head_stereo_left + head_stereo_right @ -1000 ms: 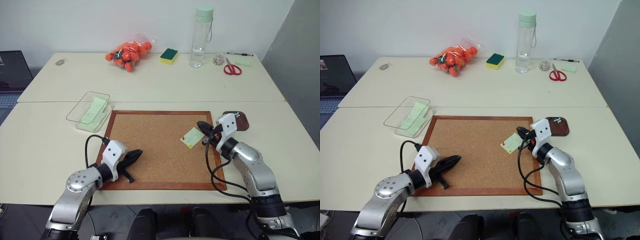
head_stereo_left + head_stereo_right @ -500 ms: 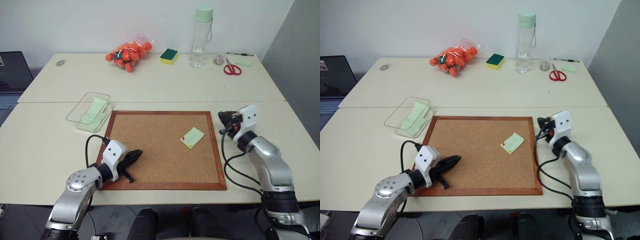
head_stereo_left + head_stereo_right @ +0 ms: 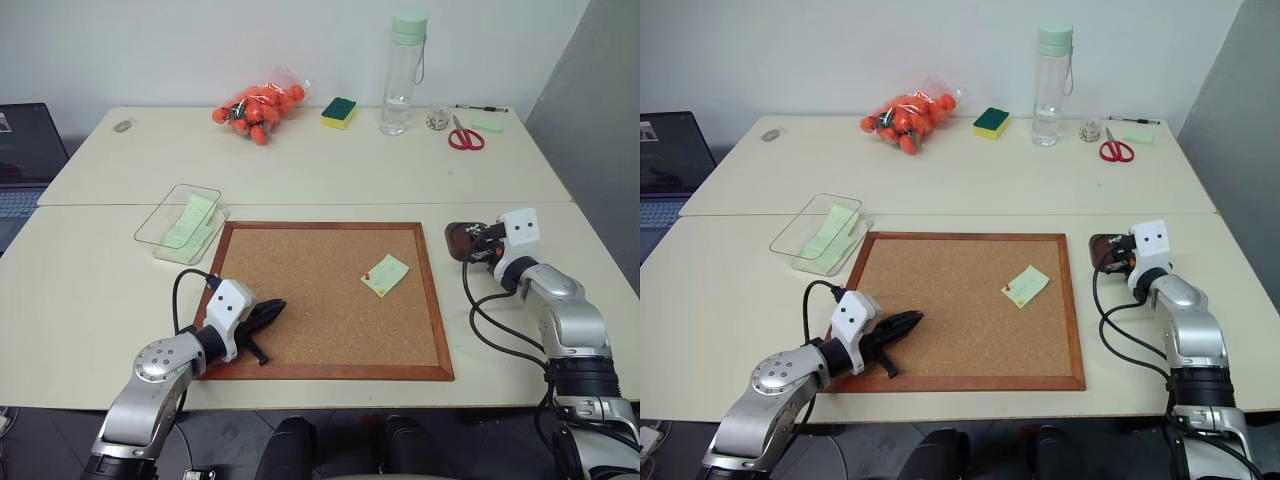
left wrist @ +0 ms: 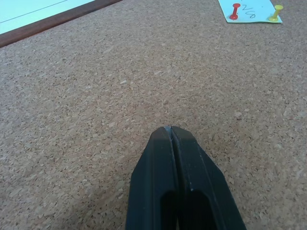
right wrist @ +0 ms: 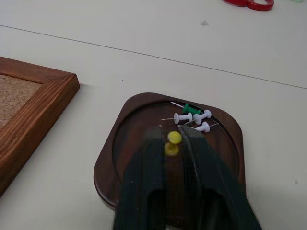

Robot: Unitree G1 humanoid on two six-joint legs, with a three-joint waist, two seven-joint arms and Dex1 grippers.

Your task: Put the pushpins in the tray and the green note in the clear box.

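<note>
Beige tabletop lies bare around the tray, right gripper parted above it.

Glossy dark wooden tray; rough, matt cork board.

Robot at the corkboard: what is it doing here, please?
The right gripper is over the tray with a yellow pushpin at its tip; whether the pin is gripped or dropping is unclear. A few white and green pins already lie in the tray. The green note is on the corkboard, pinned by a red pin and a yellow pin. The left gripper is shut over the corkboard, apart from the note.
</note>
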